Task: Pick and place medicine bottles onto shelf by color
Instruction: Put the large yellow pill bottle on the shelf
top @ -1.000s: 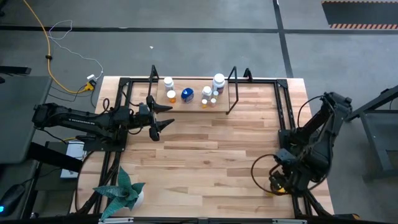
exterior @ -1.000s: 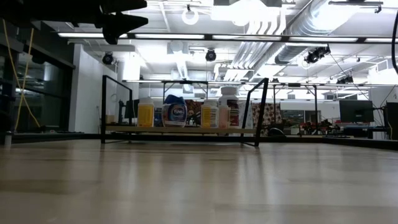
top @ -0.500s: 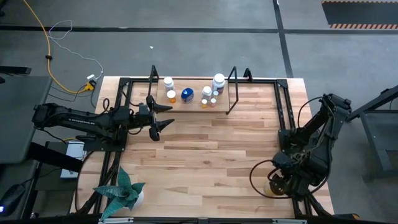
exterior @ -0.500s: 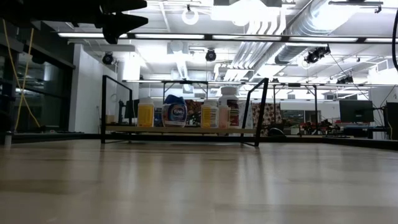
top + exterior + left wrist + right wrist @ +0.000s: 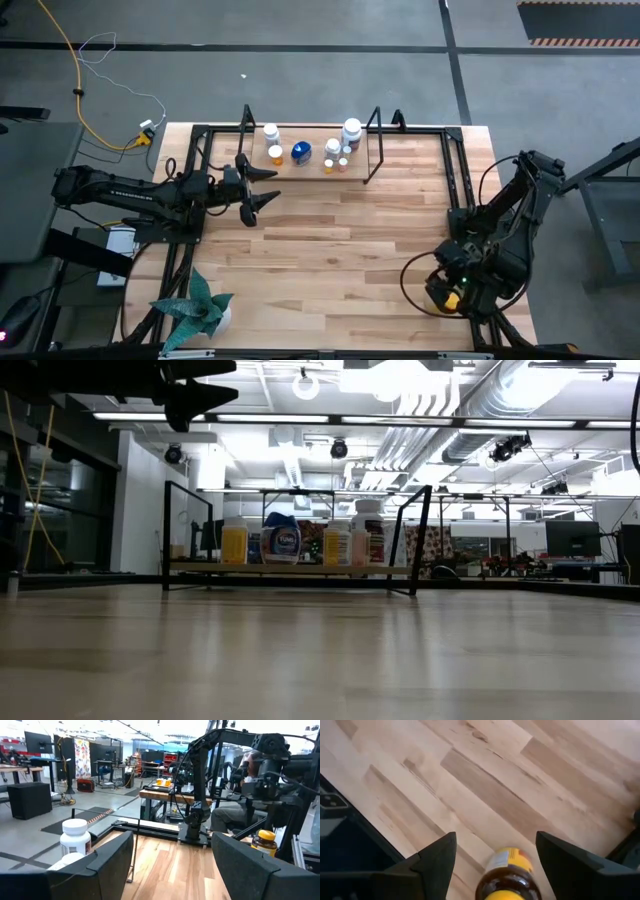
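The black wire shelf stands at the table's far edge. On its wooden floor stand white, orange and blue bottles; they also show in the low view. An amber bottle with a yellow cap and label is near the table's near right corner. My right gripper is open and points down, one finger on each side of this bottle. My left gripper is open and empty, level, just before the shelf's left end. My right gripper: I cannot tell whether it touches the amber bottle. A gap shows between one finger and the bottle's side. The other finger stands close against the label. The bottle is upright, with its cap toward the wrist.
A teal spiky plant stands at the near left corner. Black arm frames run along the left side and the right side. The bare wooden top lies between the arms. A person sits beyond the table in the left wrist view.
My right gripper has shifted slightly over the table's near right corner, and the bottle's yellow cap now shows more plainly beside it in the high view.
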Action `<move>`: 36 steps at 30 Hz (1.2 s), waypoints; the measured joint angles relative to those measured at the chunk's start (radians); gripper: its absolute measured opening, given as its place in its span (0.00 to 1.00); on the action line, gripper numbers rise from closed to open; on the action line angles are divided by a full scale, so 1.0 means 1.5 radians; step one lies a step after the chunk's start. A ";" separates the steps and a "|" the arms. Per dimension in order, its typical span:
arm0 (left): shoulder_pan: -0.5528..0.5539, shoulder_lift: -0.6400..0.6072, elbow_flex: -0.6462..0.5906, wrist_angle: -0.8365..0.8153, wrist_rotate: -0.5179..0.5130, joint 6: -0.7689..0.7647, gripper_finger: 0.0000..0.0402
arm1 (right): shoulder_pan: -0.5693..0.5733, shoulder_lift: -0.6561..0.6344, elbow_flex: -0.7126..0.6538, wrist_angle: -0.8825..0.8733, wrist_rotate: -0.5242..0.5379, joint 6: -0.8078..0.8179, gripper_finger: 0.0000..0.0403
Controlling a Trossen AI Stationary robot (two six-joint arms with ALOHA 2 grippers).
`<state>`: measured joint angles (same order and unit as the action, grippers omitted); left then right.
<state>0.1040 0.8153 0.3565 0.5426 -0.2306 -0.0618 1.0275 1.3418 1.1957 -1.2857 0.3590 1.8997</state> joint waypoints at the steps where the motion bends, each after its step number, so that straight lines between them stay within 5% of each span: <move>1: 0.000 0.000 0.000 0.000 0.000 -0.007 0.65 | 0.000 0.000 0.000 0.000 -0.003 0.013 0.65; 9: 0.000 0.000 0.000 0.000 0.017 -0.063 0.65 | -0.012 0.000 0.000 -0.006 -0.101 0.085 0.66; 21: 0.000 0.000 0.000 0.000 -0.002 -0.049 0.65 | -0.041 -0.001 0.000 0.002 -0.237 0.075 0.85; 29: 0.000 0.000 0.000 0.000 -0.007 -0.053 0.65 | -0.040 0.000 0.000 0.026 -0.224 0.107 0.85; 36: 0.000 0.000 0.000 0.000 0.010 -0.061 0.65 | -0.029 0.038 0.000 0.017 -0.294 0.147 0.85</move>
<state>0.1036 0.8151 0.3565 0.5430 -0.2161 -0.1539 0.9837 1.3993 1.1957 -1.2609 -0.0823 2.1204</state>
